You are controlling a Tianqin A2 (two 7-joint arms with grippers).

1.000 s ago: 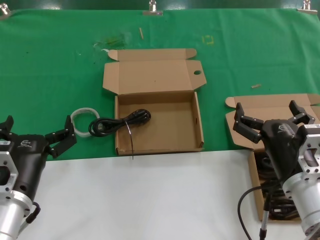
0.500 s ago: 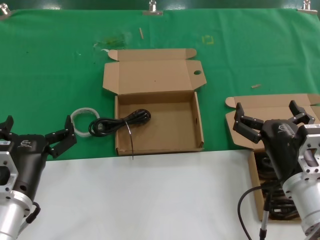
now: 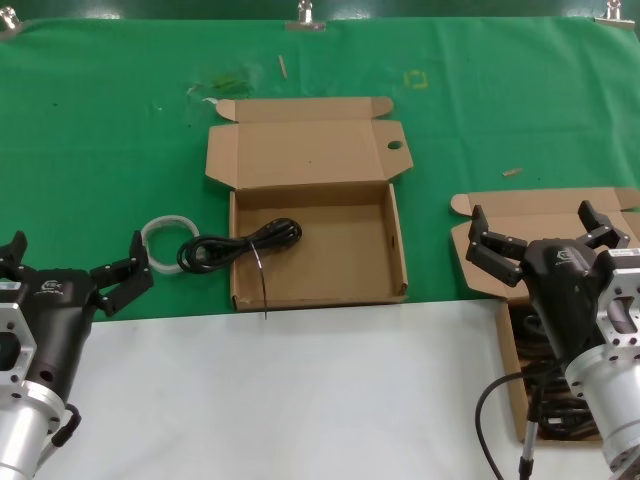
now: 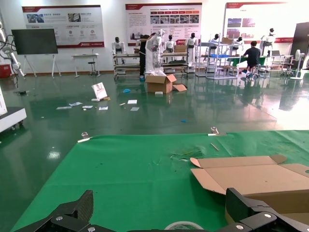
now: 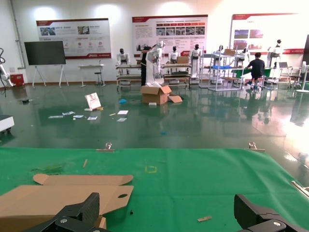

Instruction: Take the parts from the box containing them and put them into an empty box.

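Hovering my right gripper [image 3: 545, 235] wide open above the source box [image 3: 560, 215], I judge it must descend onto the cables [image 3: 535, 340]; left gripper [image 3: 70, 270] idles open.

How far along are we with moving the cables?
One black cable is moved but hangs over the left wall of the box with the hole, toward the white ring. Nothing is in hand: left claw and right claw are open. More cables remain in the right-hand box.
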